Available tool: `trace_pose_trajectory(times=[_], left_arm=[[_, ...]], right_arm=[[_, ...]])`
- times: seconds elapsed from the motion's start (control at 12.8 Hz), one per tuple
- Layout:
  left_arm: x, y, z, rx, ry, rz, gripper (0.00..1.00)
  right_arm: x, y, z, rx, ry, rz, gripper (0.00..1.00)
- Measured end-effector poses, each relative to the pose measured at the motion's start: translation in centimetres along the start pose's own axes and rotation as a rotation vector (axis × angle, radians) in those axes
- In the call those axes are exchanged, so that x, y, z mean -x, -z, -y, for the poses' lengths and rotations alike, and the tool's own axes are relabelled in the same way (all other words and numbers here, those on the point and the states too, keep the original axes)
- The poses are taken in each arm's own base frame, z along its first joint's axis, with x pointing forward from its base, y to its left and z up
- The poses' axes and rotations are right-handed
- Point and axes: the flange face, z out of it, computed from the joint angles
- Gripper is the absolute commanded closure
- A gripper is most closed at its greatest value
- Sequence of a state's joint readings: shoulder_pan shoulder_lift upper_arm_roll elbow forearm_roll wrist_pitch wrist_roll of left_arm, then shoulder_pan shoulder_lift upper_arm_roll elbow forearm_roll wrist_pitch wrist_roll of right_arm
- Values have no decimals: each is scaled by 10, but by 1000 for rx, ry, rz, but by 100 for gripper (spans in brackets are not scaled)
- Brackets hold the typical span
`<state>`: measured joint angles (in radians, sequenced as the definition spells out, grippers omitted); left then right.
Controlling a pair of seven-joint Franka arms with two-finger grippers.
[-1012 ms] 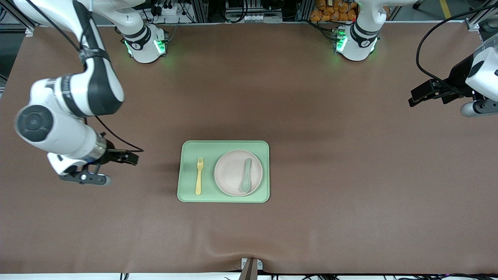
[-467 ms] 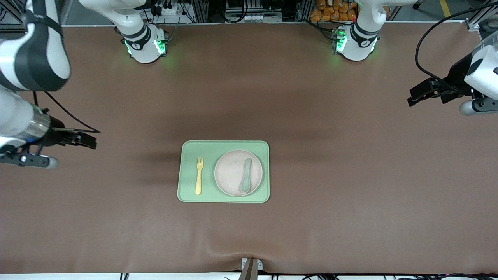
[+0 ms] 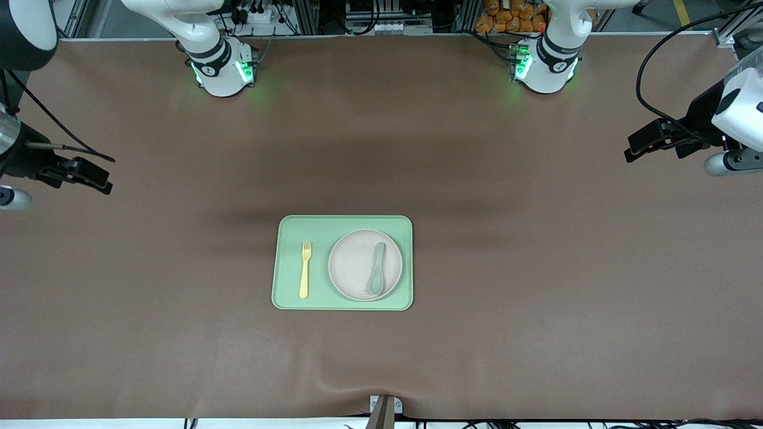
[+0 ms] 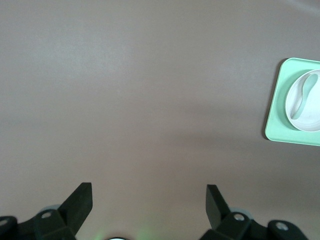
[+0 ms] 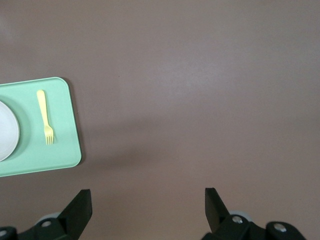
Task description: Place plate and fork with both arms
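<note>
The off-white plate (image 3: 351, 265) lies on a light green tray (image 3: 343, 223) in the middle of the table. A grey-green spoon (image 3: 378, 269) rests in the plate. The pale yellow fork (image 3: 305, 271) lies on the tray beside the plate, toward the right arm's end. My right gripper (image 3: 98, 179) hangs open and empty over bare table near the right arm's end. My left gripper (image 3: 635, 149) hangs open and empty over the left arm's end. The right wrist view shows its open gripper (image 5: 147, 192), the fork (image 5: 46, 116) and the plate's edge (image 5: 7, 135). In the left wrist view, the open gripper (image 4: 149, 187), the plate (image 4: 310, 117) and the spoon (image 4: 300, 100) appear.
Brown table covering (image 3: 536, 268) spreads wide around the tray. Both arm bases (image 3: 223, 68) stand along the table's edge farthest from the front camera. A small metal clamp (image 3: 384, 408) sits at the table's nearest edge.
The right arm has swung away from the tray toward its own end of the table, still open. The left arm has barely moved.
</note>
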<state>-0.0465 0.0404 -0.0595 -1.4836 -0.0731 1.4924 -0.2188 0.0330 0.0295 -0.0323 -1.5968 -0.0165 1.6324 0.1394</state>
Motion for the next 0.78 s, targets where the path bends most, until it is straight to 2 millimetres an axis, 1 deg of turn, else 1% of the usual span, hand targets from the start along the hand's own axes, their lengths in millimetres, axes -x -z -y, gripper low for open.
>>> trace_pose_trajectory(times=[0.23,0.55,0.78], left_arm=[[0,0,1,0,2,0,0],[-1,0,3,1,-18,-3,0],[-2,1,6,0,-54,-8,0]], right_arm=[[11,9,-2,1,0,13,0],[3,21,-3,-5,8,-30,0],[0,30,-6,-10,69,-45,0]])
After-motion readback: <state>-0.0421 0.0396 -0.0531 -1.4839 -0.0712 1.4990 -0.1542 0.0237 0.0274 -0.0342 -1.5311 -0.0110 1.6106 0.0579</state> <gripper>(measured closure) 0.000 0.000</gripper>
